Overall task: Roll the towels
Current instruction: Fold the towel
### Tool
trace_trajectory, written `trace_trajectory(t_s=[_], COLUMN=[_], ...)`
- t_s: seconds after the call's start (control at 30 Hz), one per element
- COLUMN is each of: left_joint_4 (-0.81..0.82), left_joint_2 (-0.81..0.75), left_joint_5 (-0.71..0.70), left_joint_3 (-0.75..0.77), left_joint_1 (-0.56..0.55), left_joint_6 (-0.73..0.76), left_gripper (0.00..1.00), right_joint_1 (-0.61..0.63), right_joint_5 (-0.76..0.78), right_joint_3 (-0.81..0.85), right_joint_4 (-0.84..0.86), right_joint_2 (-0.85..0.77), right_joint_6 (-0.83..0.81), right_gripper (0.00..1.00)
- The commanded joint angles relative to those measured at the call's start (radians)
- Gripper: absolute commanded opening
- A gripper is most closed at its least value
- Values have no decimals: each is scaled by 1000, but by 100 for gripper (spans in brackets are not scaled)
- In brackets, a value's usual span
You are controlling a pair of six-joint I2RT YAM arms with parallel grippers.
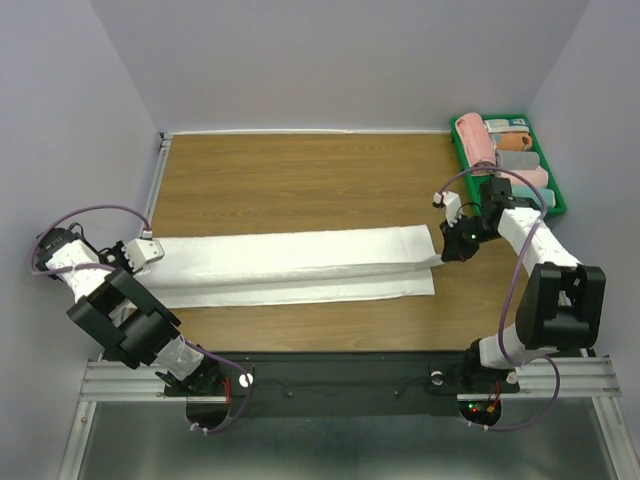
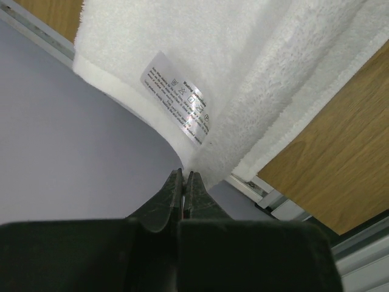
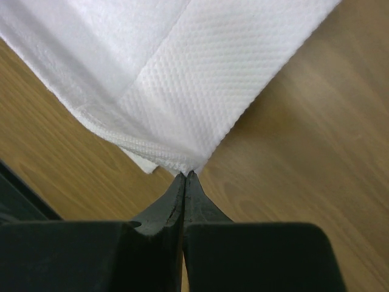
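Across the table (image 1: 300,180) lies the white towel (image 1: 290,262), folded into a long strip. Left fingers (image 2: 173,194) pinch its end by the label (image 2: 177,97); right fingers (image 3: 176,196) pinch the opposite corner. Rolled towels (image 1: 478,140) sit in the green bin (image 1: 560,203).

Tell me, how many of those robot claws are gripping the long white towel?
2. The left gripper pinches the white towel at its left end, near the label. The right gripper pinches its right corner. Both are in plain view.
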Motion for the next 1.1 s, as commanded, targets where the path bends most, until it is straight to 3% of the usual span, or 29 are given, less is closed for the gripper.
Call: trace_trajectory(t_s=[0.0,0.07,0.13,0.2,0.23,0.27,0.33,0.37,0.4,0.43,0.47,0.6,0.8,1.0,1.07], left_joint_4=[77,120,138,146,140,120,89,47,28,10,-10,-78,155,315,335], left_joint_2=[-35,-38,-29,-25,-25,-25,-29,-32,-37,-50,-60,-132,-155,-167,-161], left_joint_5=[-59,-76,-90,-96,-96,-87,-70,-51,-37,-21,-3,60,-48,-128,-145], left_joint_3=[-80,-109,-135,-137,-134,-126,-94,-82,-71,-51,-44,-59,-210,-339,-355], left_joint_1=[28,26,26,26,26,26,26,26,26,26,28,-7,-159,-262,-294], left_joint_6=[115,117,112,89,84,78,64,64,64,61,58,43,-320,-505,-561], left_gripper=[0,0,2,12,19,33,44,59,67,73,75,73,59,55,55], right_joint_1=[-3,6,11,12,12,12,12,12,12,12,14,28,84,251,253], right_joint_5=[11,11,15,28,31,37,43,45,43,41,43,63,-9,41,74], right_joint_3=[-68,-93,-105,-108,-110,-102,-85,-76,-62,-43,-32,-19,-10,-7,-10], right_joint_4=[-29,-21,-24,-36,-43,-55,-72,-85,-89,-90,-95,-98,-46,5,39], right_joint_2=[11,25,36,27,19,-2,-27,-41,-53,-78,-82,-47,40,156,206], right_joint_6=[-60,-64,-69,-84,-84,-84,-75,-67,-58,-34,-17,126,290,390,416], right_gripper=[0,4,13,24,29,38,47,62,65,66,75,73,64,60,59])
